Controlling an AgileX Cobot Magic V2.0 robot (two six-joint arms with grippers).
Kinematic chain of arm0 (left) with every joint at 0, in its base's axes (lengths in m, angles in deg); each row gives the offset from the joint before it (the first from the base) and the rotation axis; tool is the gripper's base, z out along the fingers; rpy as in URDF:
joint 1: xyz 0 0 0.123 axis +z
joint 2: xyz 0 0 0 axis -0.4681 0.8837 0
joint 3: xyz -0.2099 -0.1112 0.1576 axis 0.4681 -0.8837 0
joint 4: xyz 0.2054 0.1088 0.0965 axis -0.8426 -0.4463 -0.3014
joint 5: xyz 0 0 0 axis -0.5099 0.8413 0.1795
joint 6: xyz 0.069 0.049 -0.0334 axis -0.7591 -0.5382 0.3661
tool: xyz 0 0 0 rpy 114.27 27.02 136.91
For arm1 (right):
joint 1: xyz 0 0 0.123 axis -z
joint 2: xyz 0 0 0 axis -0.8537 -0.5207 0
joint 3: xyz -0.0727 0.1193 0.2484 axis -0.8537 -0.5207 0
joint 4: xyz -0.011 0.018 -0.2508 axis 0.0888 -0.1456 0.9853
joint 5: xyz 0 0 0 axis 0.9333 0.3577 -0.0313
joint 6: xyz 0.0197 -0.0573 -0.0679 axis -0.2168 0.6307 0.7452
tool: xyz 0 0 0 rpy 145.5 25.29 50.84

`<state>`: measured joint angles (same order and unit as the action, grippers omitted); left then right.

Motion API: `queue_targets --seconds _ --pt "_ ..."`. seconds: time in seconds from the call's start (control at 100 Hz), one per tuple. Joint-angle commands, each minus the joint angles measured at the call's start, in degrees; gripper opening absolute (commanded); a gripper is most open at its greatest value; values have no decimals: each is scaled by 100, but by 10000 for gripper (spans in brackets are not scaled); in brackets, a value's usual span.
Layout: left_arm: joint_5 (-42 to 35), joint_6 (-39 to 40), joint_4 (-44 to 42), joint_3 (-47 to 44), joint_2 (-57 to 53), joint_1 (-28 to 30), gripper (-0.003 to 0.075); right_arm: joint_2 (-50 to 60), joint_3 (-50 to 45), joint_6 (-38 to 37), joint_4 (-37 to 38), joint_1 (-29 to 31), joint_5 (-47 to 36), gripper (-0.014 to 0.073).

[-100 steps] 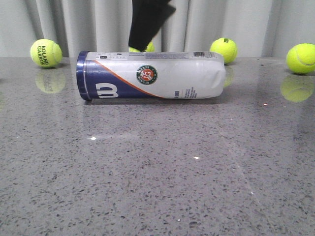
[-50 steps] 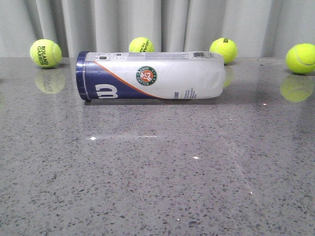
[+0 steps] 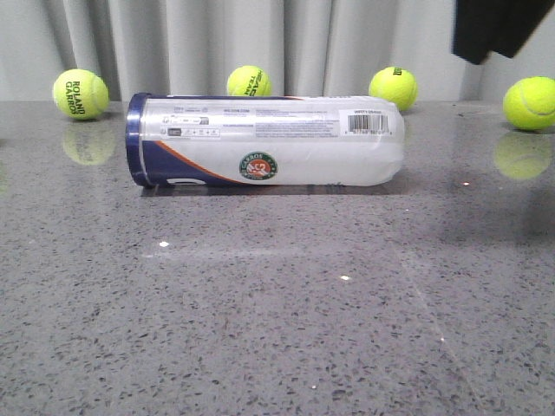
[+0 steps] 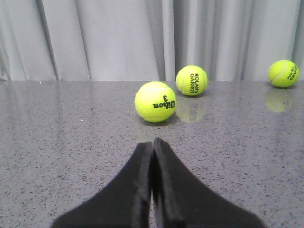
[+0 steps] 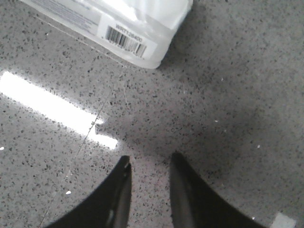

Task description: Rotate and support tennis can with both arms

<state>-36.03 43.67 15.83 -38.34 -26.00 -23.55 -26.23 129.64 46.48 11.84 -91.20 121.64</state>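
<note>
The tennis can (image 3: 269, 139) lies on its side on the grey stone table, navy rim (image 3: 137, 140) to the left. Its barcode (image 3: 368, 121) faces up-front and the round logo (image 3: 257, 166) sits low. A black part of my right arm (image 3: 494, 26) hangs above and right of the can's plain end, apart from it. In the right wrist view my right gripper (image 5: 150, 157) is open and empty over bare table, with the can's barcode end (image 5: 142, 28) ahead of it. My left gripper (image 4: 152, 142) is shut and empty. It faces tennis balls and the can is out of its view.
Several yellow-green tennis balls stand along the back by the grey curtain, at the left (image 3: 81, 94), middle (image 3: 249, 81), right of middle (image 3: 393, 87) and far right (image 3: 530, 102). A ball (image 4: 155, 101) lies just ahead of the left gripper, with two more (image 4: 192, 80) (image 4: 283, 73) behind it.
The black gripper above the can's middle left the view, then an arm appeared at the top right. The can rolled: barcode now on front, logo lower, rim shifted slightly left.
</note>
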Motion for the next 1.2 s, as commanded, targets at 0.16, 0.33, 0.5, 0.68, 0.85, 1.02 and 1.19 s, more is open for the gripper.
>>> queue_targets --seconds 0.16,0.33,0.5,0.68,0.85,1.02,1.19 --pt "-439 55 16 -249 -197 17 -20 1251 -927 -377 100 16 -1164 -58" --pt "-450 55 16 -249 -197 17 -20 2232 -1875 -479 100 16 -1988 -68" --pt "-450 55 16 -249 -197 17 -20 3330 -2930 -484 100 16 -2842 -68" --pt "-586 55 16 -249 -197 17 -20 4532 -3908 -484 100 16 -3327 -68" --pt "-608 55 16 -249 -197 17 -20 5542 -4680 -484 111 16 -3760 -68" --pt "-634 55 16 -249 -197 17 -20 6372 -5206 -484 111 16 -3834 -68" --pt "-713 55 74 -223 -197 17 -20 6841 -5358 -484 111 16 -3891 -68"
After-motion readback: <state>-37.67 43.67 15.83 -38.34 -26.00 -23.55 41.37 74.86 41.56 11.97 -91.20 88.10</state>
